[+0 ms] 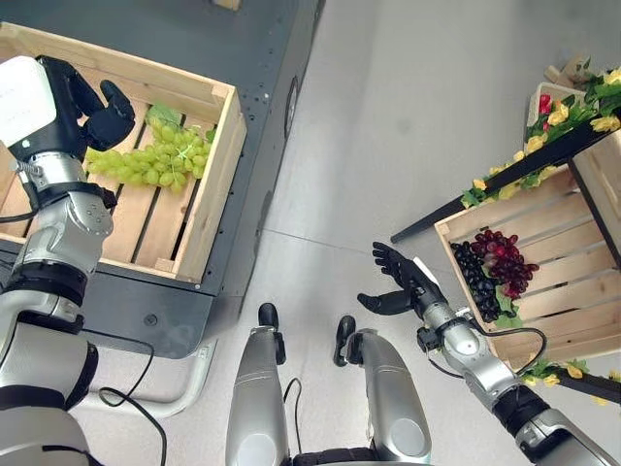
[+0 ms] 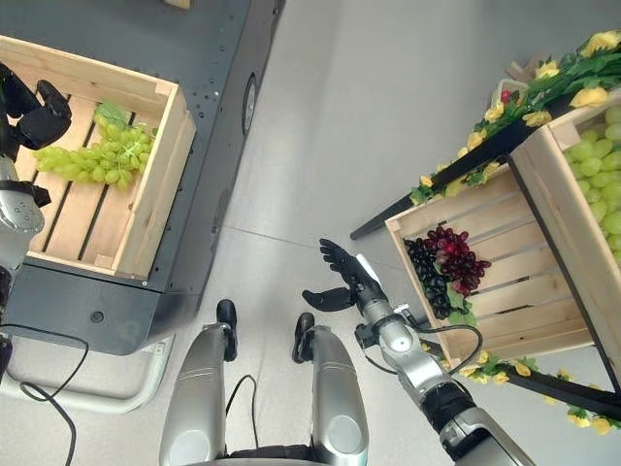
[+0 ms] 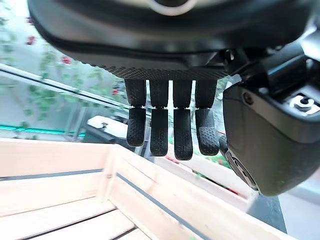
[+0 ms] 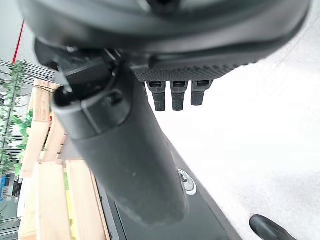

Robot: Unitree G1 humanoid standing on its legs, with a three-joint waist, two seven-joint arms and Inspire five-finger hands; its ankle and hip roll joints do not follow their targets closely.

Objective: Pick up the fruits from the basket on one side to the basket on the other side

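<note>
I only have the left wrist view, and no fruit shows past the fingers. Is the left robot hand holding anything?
Observer: No. The left robot hand is closed and empty. The green grapes lie in the left crate, right beside it.
Operator: Any fruit on the other side?
Observer: Yes, a bunch of dark grapes lies in the right crate.
Operator: And the other hand?
Observer: The right robot hand is open over the floor, just short of that crate, holding nothing.
</note>
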